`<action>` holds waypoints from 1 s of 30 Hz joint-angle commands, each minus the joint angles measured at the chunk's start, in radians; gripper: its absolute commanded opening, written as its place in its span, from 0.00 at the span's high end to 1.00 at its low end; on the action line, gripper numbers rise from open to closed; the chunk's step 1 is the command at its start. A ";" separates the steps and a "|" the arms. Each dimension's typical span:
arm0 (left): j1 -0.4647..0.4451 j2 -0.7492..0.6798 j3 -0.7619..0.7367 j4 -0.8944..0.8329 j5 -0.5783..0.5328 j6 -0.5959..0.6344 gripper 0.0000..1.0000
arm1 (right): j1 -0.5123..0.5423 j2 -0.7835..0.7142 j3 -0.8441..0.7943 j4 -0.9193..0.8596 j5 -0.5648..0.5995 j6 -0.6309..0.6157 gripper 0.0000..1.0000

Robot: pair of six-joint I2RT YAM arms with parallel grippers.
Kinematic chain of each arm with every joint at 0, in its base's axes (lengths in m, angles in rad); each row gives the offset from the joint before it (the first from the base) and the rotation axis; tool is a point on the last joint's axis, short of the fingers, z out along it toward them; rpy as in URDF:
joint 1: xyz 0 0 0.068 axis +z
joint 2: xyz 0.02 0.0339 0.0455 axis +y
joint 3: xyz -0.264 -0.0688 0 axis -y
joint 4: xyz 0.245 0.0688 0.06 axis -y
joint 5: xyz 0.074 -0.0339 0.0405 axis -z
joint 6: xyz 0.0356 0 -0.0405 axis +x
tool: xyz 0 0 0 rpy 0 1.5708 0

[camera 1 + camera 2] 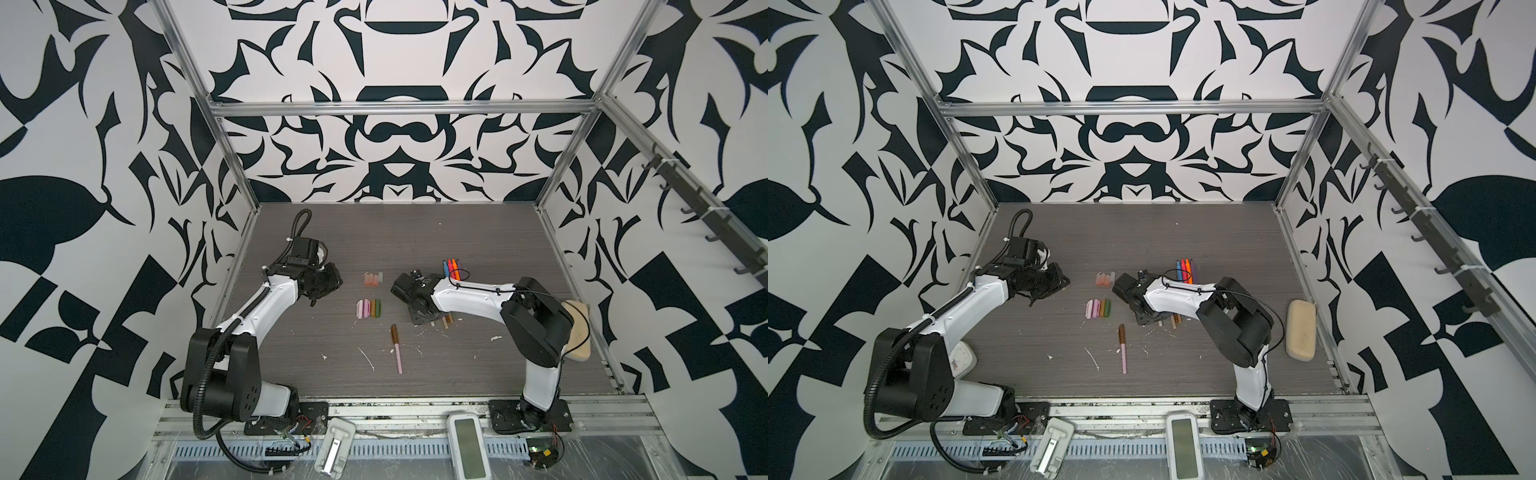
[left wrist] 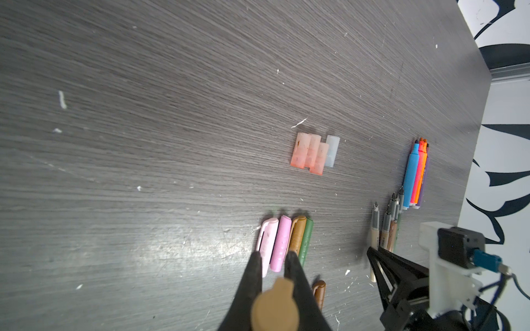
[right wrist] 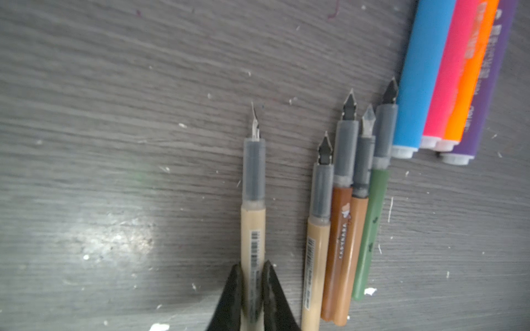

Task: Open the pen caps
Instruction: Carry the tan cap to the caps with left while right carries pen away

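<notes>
A dark grey, wood-grained counter [image 1: 374, 232], flecked with white crumbs, is being worked over by two arms. A stubby, matte tan cap [image 2: 275, 309] with a clip is being pinched between the thin black wedge fingers of the left gripper [image 2: 274, 265], its jaws being pressed narrowly onto it. That arm is being held bent at the elbow, with the gripper raised left of the loose caps. The right arm is being stretched low toward the middle. A slim tan pen [image 3: 253, 223], with a grey grip and a bare metal nib, is being clasped at its barrel by the right gripper [image 3: 252, 272], jaws narrow against both sides.

Near it, four more uncapped slim pens [image 3: 347, 215] in tan, brown and green are lying side by side, next to four thick bright pens [image 3: 447, 71]. Mid-counter, four translucent tinted caps [image 2: 312, 154] are lying clustered. Nearer the front, four smooth coloured caps [image 2: 282, 243] are lying in a row. A pink capped pen [image 1: 396, 349] with a brown cap is lying alone.
</notes>
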 commanded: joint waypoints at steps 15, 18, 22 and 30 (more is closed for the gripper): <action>0.000 -0.008 -0.001 -0.033 0.018 0.008 0.97 | 0.006 0.006 0.054 -0.118 0.100 0.023 0.75; 0.000 -0.008 -0.001 -0.031 0.018 0.007 0.97 | 0.006 0.004 0.056 -0.121 0.108 0.022 0.75; 0.000 -0.008 -0.002 -0.031 0.018 0.005 0.97 | 0.004 0.009 0.060 -0.136 0.123 0.024 0.75; 0.000 0.030 -0.011 -0.044 0.015 0.014 0.95 | -0.002 0.004 0.063 -0.146 0.126 0.027 0.76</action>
